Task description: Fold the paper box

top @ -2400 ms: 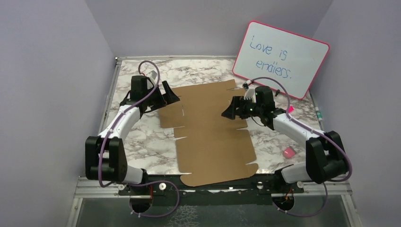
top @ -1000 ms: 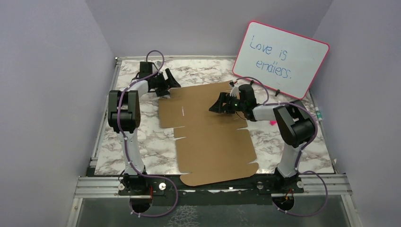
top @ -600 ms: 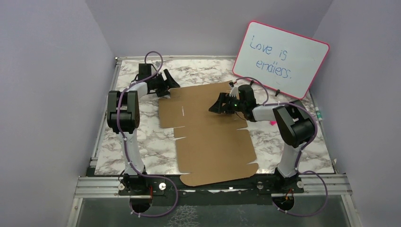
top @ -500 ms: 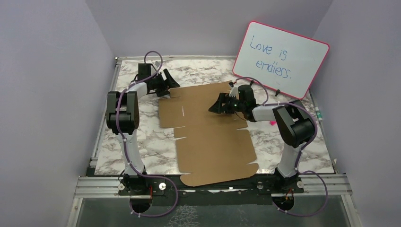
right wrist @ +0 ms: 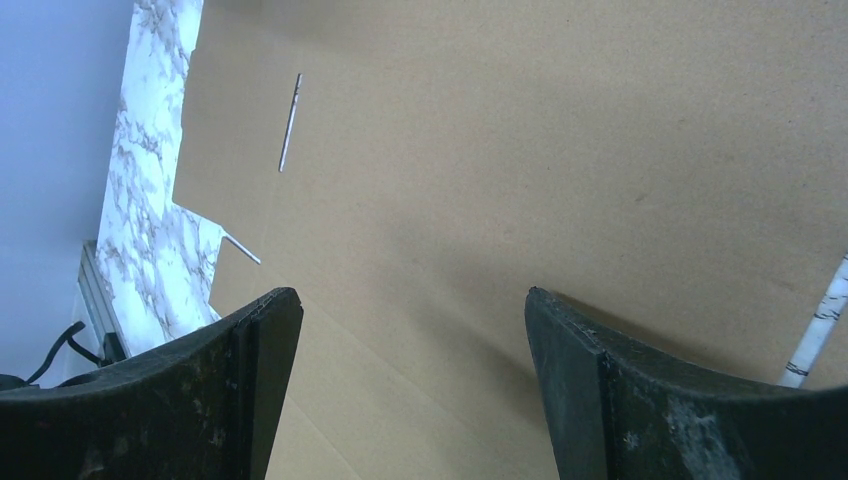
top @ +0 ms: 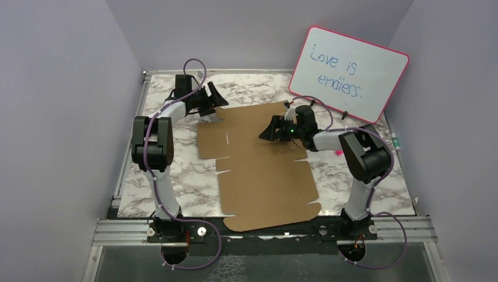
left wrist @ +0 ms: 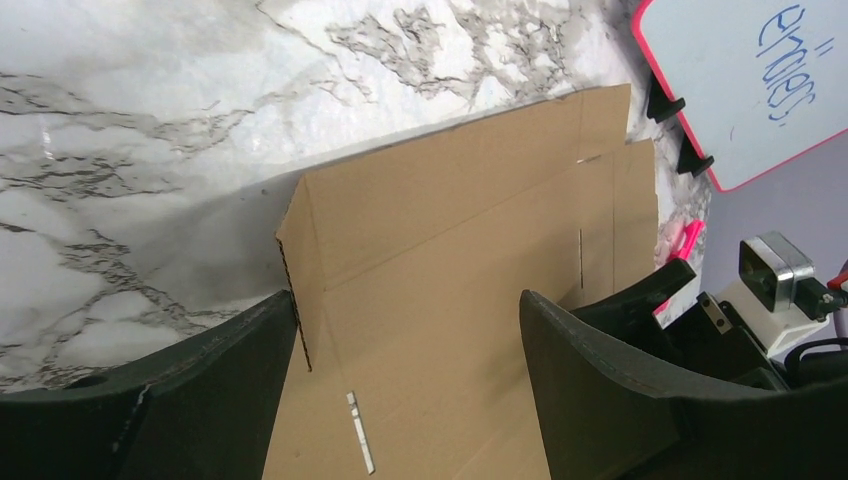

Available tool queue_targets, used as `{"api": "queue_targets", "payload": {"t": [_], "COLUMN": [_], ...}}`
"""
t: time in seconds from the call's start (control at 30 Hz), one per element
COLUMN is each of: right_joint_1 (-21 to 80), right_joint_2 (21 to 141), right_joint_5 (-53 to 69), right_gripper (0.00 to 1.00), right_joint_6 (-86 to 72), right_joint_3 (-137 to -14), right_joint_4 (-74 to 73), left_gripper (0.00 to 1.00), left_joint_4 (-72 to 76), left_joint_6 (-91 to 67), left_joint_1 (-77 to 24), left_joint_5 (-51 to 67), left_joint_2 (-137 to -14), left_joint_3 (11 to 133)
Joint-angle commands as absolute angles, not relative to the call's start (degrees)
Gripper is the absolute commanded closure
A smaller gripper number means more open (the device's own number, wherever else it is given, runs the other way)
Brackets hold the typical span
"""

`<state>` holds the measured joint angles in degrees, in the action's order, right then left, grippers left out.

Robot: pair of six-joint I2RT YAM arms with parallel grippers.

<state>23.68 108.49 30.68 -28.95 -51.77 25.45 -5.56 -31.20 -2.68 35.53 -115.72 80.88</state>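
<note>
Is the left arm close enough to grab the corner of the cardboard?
Probably yes. The left gripper hangs open right by the cardboard's far left corner, nothing sits between them, and the right gripper is off on the other side.

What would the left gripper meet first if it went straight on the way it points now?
Most likely the cardboard sheet, near a far corner: the open left gripper points down onto it. How near it is already, I cannot tell.
</note>
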Motion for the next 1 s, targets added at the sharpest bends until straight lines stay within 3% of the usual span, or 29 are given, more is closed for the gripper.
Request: {"api": "queue_targets", "payload": {"t": [0.0, 0.4, 0.67, 0.97], "right_joint_1": [24.9, 25.0, 25.0, 25.0], "right_joint_2": [109.7, 109.3, 108.9, 107.2], "right_joint_5": [29.8, 29.1, 28.8, 28.5], "right_gripper": [0.13, 0.13, 0.13, 0.13], "right_joint_6": [-29.4, -29.3, -29.3, -29.5], "right_joint_3": [-50.5, -49.9, -49.7, -49.7], "right_joint_4": [23.0, 23.0, 22.6, 21.8], "left_gripper": [0.19, 0.19, 0.19, 0.14], "left_joint_4": [-5.7, -15.1, -16.9, -17.9], "left_joint_6": [-31.8, -26.2, -25.2, -25.5], "left_joint_1": [-5.0, -12.6, -13.3, -8.4], "left_joint_5": [36.1, 19.8, 19.6, 21.2], "left_joint_2": [-114.8, -116.1, -118.7, -110.8], "left_joint_3": [82.5, 89.7, 91.6, 89.6]}}
